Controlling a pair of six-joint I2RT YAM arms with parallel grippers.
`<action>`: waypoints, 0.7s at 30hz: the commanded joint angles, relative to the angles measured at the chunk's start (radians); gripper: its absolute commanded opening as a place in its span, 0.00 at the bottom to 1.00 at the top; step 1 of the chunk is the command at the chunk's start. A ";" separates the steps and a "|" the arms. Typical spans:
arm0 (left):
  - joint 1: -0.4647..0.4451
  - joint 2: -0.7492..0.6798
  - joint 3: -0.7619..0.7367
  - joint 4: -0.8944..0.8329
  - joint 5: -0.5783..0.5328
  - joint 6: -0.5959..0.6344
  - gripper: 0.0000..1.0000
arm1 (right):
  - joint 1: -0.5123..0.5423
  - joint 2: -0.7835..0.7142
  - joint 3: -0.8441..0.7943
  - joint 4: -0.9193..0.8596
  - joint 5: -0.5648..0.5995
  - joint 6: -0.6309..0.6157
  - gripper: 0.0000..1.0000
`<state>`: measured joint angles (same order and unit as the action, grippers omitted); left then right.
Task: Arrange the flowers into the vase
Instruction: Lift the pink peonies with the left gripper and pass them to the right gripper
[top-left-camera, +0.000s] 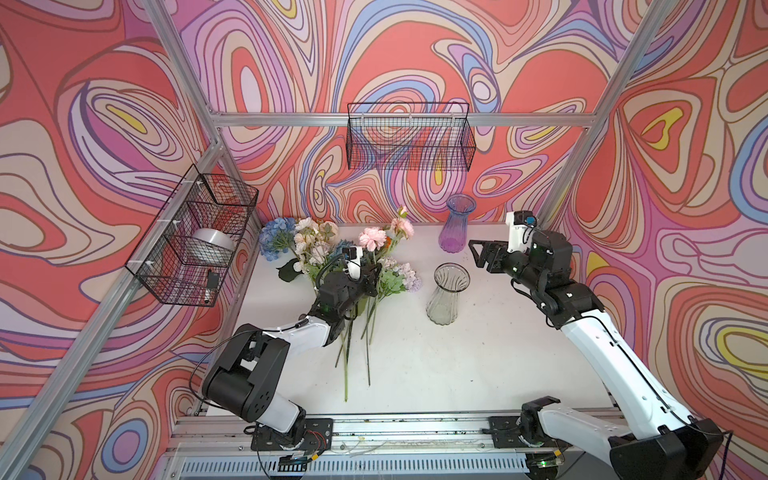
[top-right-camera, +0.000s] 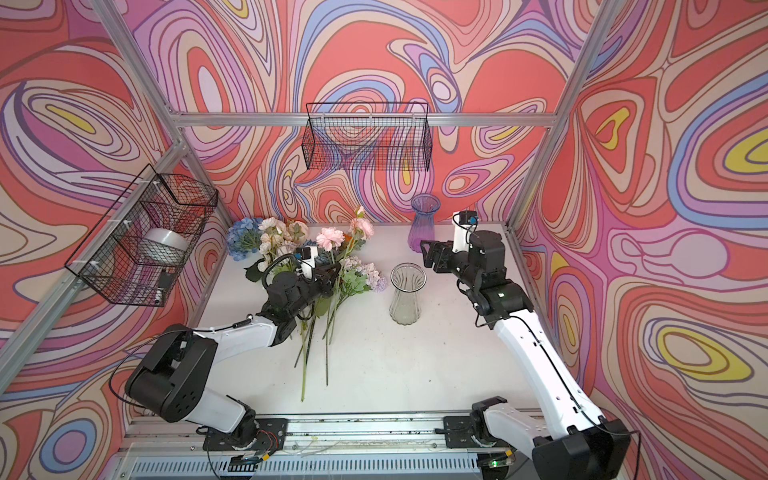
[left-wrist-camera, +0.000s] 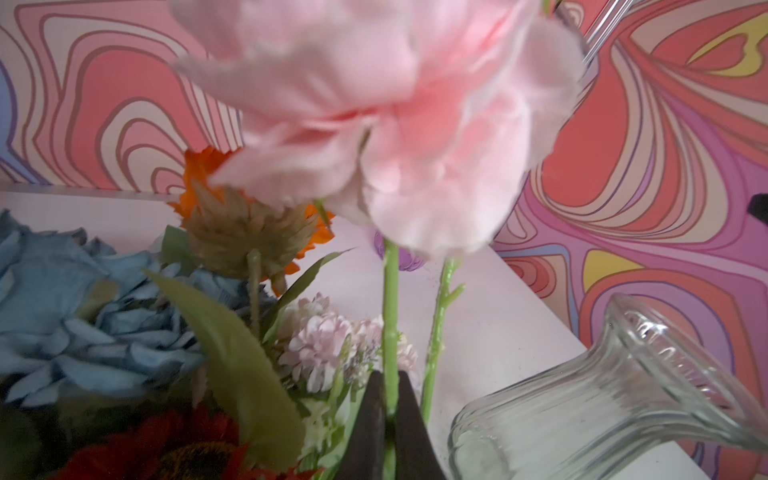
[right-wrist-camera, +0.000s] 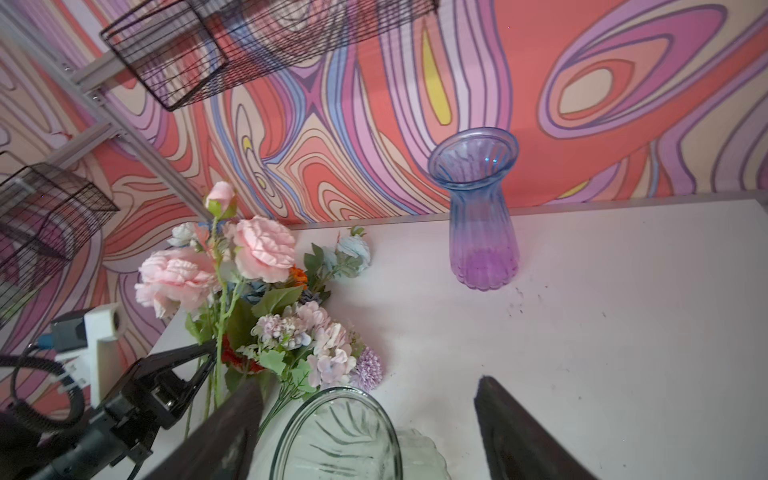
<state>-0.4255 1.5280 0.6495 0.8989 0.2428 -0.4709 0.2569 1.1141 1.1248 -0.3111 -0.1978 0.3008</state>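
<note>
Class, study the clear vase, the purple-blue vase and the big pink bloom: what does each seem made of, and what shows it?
The clear vase looks like glossy ribbed glass; the table shows through it. The purple-blue vase is tinted glass or plastic, translucent, shading blue to purple. The pink bloom seems matte fabric, with soft crinkled petals, on a plastic-looking green stem.

white-shelled arms (top-left-camera: 615, 353), black joints (top-left-camera: 241, 386), looped black cables (right-wrist-camera: 77, 395)
</note>
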 joint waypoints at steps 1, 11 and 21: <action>0.000 0.017 0.047 0.045 0.023 -0.072 0.00 | 0.056 -0.007 -0.010 0.079 -0.105 -0.007 0.75; -0.014 0.104 0.118 -0.094 0.013 -0.100 0.00 | 0.227 0.092 0.014 0.100 -0.103 -0.001 0.63; -0.013 -0.062 0.108 -0.218 -0.091 -0.170 0.00 | 0.496 0.336 0.083 0.103 -0.021 0.007 0.53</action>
<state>-0.4385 1.5440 0.7589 0.7113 0.2012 -0.6052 0.7113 1.3891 1.1717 -0.2089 -0.2584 0.3008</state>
